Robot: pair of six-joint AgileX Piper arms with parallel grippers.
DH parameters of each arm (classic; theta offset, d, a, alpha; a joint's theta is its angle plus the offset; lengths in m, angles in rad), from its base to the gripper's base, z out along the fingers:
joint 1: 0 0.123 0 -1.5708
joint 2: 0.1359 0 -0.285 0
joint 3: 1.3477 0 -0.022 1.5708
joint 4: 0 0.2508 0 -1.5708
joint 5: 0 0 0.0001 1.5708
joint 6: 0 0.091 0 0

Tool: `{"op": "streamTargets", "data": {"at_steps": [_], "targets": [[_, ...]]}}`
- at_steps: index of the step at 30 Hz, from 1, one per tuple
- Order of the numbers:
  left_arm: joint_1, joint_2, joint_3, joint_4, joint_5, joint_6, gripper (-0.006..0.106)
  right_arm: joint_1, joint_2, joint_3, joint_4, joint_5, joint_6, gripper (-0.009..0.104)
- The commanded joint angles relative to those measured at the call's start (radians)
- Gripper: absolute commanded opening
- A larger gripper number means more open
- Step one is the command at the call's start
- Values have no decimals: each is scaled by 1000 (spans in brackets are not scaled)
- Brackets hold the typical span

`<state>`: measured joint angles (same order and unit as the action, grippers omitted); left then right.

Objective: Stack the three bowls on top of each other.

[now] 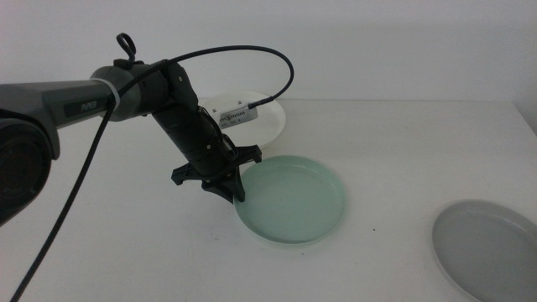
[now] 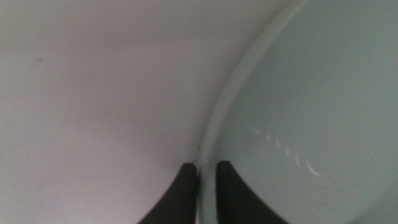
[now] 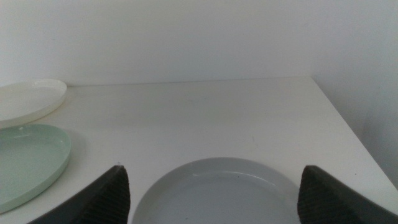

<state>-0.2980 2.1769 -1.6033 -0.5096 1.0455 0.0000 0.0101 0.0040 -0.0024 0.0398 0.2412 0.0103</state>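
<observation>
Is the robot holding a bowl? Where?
Yes. The left claw pinches the green bowl by its rim; the right claw holds nothing.

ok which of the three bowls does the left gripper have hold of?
The mint green bowl, mid-table. The left gripper is pinched on its rim. The white bowl behind the arm and the grey bowl, in front of the open right gripper, are untouched.

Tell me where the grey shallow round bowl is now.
In the middle view the grey shallow round bowl lies at the table's near right corner, apart from the mint green bowl; the right gripper points toward it.
</observation>
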Motion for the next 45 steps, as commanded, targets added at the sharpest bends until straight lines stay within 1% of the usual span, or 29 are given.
{"op": "streamTargets", "data": {"at_steps": [1,4,9,12,13,15,17,24,27,30,34,36,41,45], "targets": [[-1,1,-5,-27,-12,0,18,0,-4,2,-8,-9,-3,93],[-1,1,-5,-37,21,0,35,0,-4,2,-8,-9,-3,93],[23,-3,-48,-51,158,0,71,0,-4,2,-8,-9,-3,93],[41,-35,-93,-41,176,22,91,0,-4,2,-8,-9,-3,93],[45,-54,-105,-33,176,22,94,0,-4,2,-8,-9,-3,93],[49,-101,-107,-12,176,18,94,0,-4,2,-8,-9,-3,93],[49,-154,-107,43,176,-12,94,0,-4,2,-8,-9,-3,93],[49,-317,-107,278,176,-155,94,0,-4,2,-8,-9,-3,93],[49,-353,-108,326,156,-163,94,0,-4,2,-8,-9,-3,93],[58,-347,-159,398,161,-197,94,0,-4,2,-8,-9,-3,93],[59,-253,-319,486,176,-210,94,0,-4,2,-8,-9,-3,93],[64,-187,-414,510,176,-210,94,0,-4,2,-8,-9,-3,93],[90,16,-658,496,176,-164,94,0,-4,2,-8,-9,-3,93],[109,173,-788,494,176,-162,94,0,-4,2,-8,-9,-3,93]]}}
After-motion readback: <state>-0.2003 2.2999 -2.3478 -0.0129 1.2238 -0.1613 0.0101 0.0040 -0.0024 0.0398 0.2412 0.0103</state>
